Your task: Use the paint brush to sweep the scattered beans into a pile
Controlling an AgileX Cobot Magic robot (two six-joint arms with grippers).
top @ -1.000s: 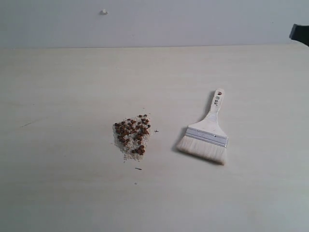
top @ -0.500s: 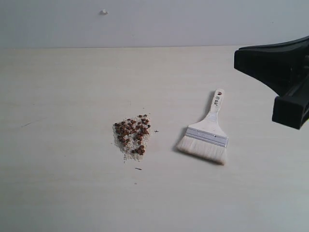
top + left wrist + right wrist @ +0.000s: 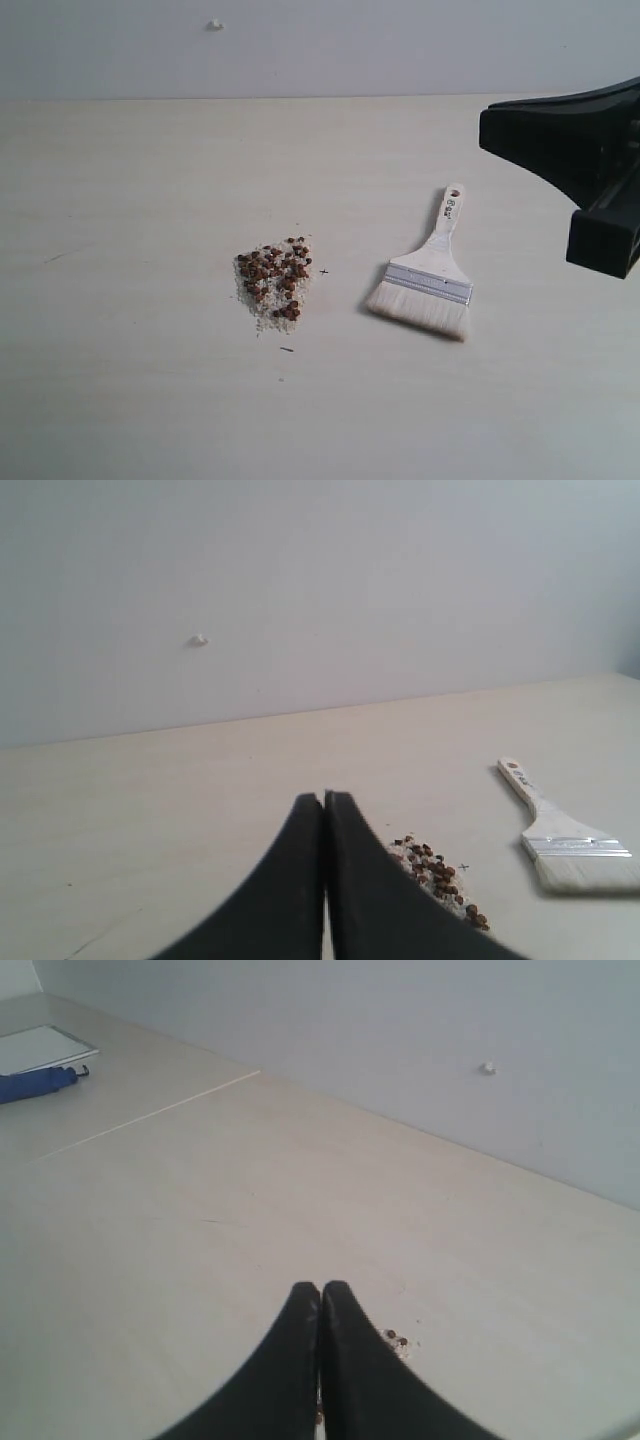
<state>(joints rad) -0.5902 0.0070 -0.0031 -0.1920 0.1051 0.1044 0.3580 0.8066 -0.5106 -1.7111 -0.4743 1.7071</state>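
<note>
You have one paint brush [image 3: 429,281] lying flat on the worktop [image 3: 120,400]. Its bristles point toward the near edge in the exterior view, and its handle angles away toward the wall [image 3: 400,45]. Nothing grips it.

Left of the brush, and apart from it, sits one pile [image 3: 274,283]. The beans [image 3: 270,268] are gathered there among pale crumbs [image 3: 262,318], a few dozen of them, too small to count exactly. One small cross mark [image 3: 323,271] lies between brush and pile. Two dark specks [image 3: 287,349] lie loose on the pile's near side.

Both of your grippers are empty. The left gripper [image 3: 323,798] has its fingers [image 3: 296,870] clenched tip to tip, with the pile between them and the brush. The right gripper [image 3: 320,1288] is pressed together the same way. In the exterior view the right arm [image 3: 565,150] hangs right of the brush handle, clear of it.

Bare worktop surrounds the brush on every side. The only edge near it is the far one, behind the handle, where the wall rises.
</note>
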